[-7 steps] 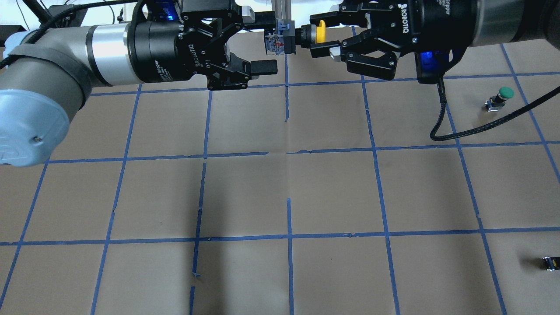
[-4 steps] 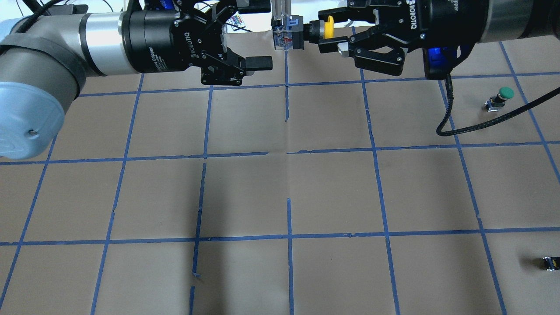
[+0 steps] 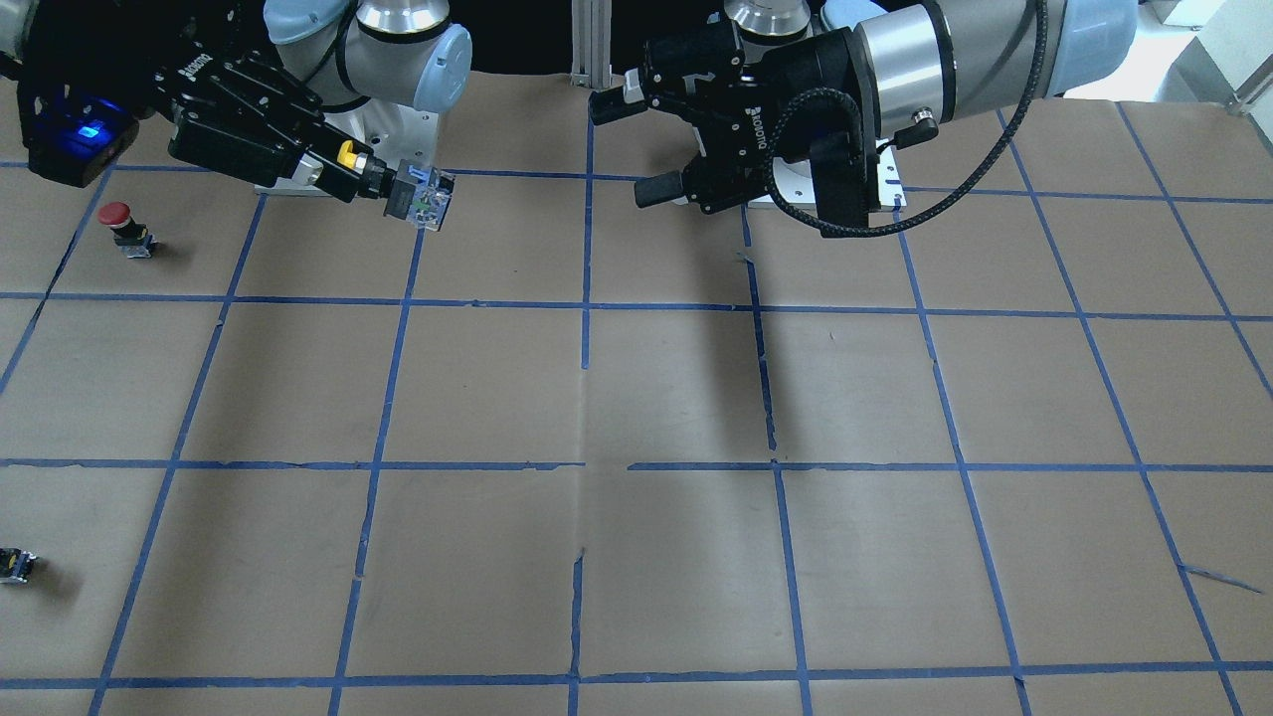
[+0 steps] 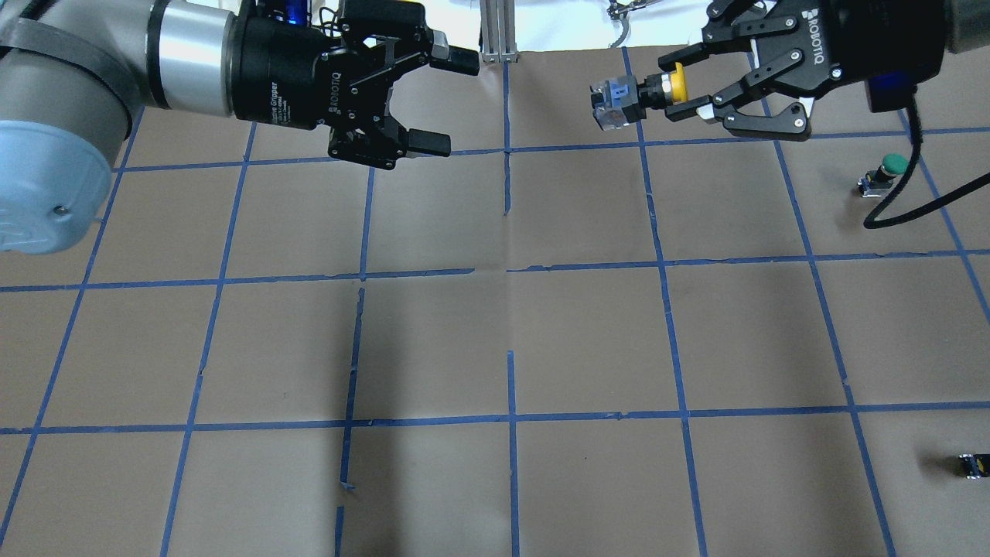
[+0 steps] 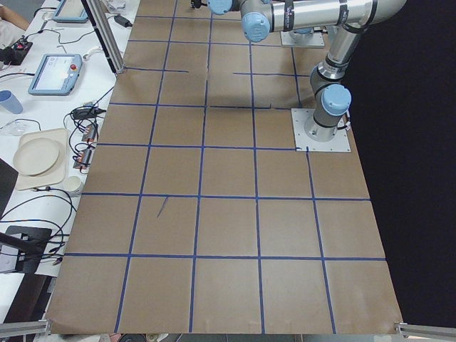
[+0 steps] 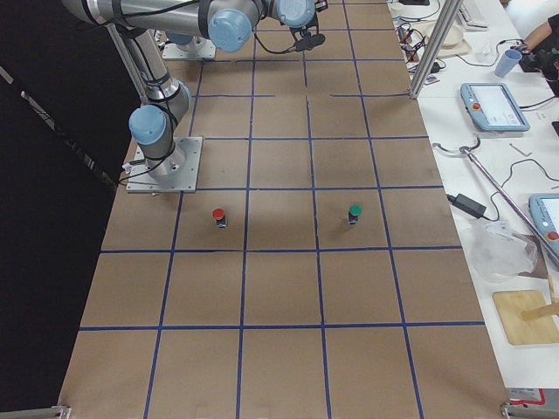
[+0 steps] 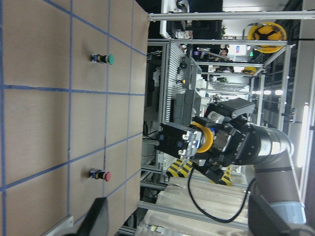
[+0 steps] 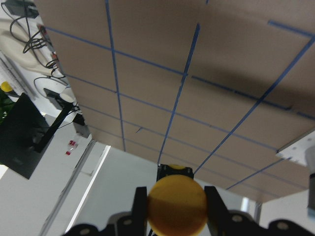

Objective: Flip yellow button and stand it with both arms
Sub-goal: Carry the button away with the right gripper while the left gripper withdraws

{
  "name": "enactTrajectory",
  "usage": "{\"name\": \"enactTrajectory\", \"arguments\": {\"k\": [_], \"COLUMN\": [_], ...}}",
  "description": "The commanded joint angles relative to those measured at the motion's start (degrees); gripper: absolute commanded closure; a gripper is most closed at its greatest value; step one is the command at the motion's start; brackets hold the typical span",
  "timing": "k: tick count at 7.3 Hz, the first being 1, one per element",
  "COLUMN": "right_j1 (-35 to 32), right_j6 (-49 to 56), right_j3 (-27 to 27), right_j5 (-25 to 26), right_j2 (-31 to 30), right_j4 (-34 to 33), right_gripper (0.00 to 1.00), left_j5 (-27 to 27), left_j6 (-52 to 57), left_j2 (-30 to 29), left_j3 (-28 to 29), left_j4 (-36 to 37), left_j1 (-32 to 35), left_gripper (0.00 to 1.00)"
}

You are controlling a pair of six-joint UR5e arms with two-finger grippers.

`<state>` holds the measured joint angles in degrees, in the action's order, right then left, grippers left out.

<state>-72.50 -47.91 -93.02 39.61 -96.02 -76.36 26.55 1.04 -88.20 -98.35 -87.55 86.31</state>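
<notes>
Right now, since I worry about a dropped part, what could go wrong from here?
1. The right gripper pinches the yellow button only near its cap, with the body jutting sideways in the air; it may twist or slip.
2. The left gripper is open and well apart, so nothing would catch it.

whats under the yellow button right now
Only bare brown table paper and blue tape lines: the yellow button hangs sideways in the air, clamped at its cap by the right tool. Nothing rests below it. The tool's fingers cover part of the cap.
</notes>
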Motion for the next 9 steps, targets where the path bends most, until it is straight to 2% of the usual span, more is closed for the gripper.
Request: {"name": "enactTrajectory", "arguments": {"k": [1, 2, 3, 4, 5, 6, 7, 8, 9], "right_j1": [0.7, 1.9, 2.3, 3.2, 5.2, 8.1, 10.7, 12.5, 13.3], "right_j6": [20.3, 31.5, 41.2, 48.8, 56.8, 65.7, 76.5, 87.8, 95.5], "right_j3": [0.1, -0.1, -0.3, -1.7, -5.1, -9.7, -13.1, -15.2, -16.5], "right_j5": [20.9, 28.9, 32.3, 35.8, 38.7, 40.2, 43.3, 45.4, 47.8], "right_j2": [0.1, 0.1, 0.1, 0.4, 0.4, 0.4, 0.3, 0.5, 0.5], "right_j4": [0.8, 2.3, 3.3, 3.0, -0.9, -8.0, -13.3, -17.6, -20.8], "right_gripper": [0.87, 0.87, 0.87, 0.87, 0.88, 0.88, 0.88, 0.88, 0.88], "left_j5": [21.1, 33.0, 47.6, 57.6, 62.0, 67.9, 67.4, 67.5, 66.0], "left_j6": [0.4, 0.7, 5.8, 6.5, 6.5, 6.5, 5.8, 0.4, -1.4], "left_j2": [-1.5, -1.8, -1.2, -0.4, -0.4, -1.4, -2.5, -5.5, -6.5], "left_j3": [3.8, 5.4, 5.9, 6.1, 6.8, 9.6, 14.1, 18.5, 19.2], "left_j4": [0.4, -0.2, -0.6, -0.4, -0.3, -0.6, -1.9, -7.4, -10.9], "left_j1": [0.2, 0.5, 2.1, 3.7, 3.7, 3.8, 2.8, 3.5, 3.4], "left_gripper": [0.00, 0.00, 0.00, 0.00, 0.00, 0.00, 0.00, 0.00, 0.00]}}
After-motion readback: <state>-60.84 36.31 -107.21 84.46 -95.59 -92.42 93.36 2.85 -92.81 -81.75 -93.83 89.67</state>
